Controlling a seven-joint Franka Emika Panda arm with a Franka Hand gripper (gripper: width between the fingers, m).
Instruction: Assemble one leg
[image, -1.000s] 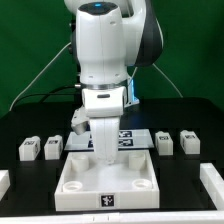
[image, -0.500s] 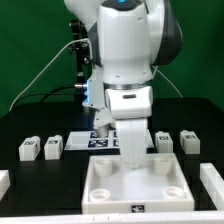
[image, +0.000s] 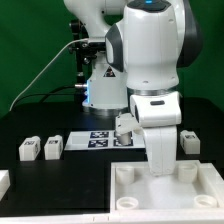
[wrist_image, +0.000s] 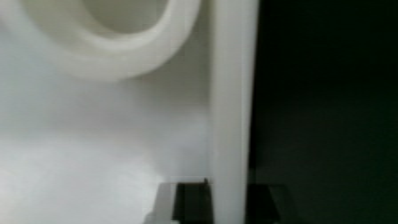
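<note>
The large white square tabletop, with round corner sockets, lies at the exterior view's lower right. My gripper points straight down onto its far rim. In the wrist view the gripper has its two dark fingers on either side of the tabletop's thin upright wall, with a round socket beside it. Two small white legs with tags lie at the left. Another leg lies at the right, just beside the arm.
The marker board lies flat at the table's middle back, just behind the gripper. A white block sits at the exterior view's left edge. A green wall stands behind, and cables hang at the left of the arm.
The gripper and the tabletop have slid together toward the exterior view's right and nearer the camera. The legs at the left have not moved.
</note>
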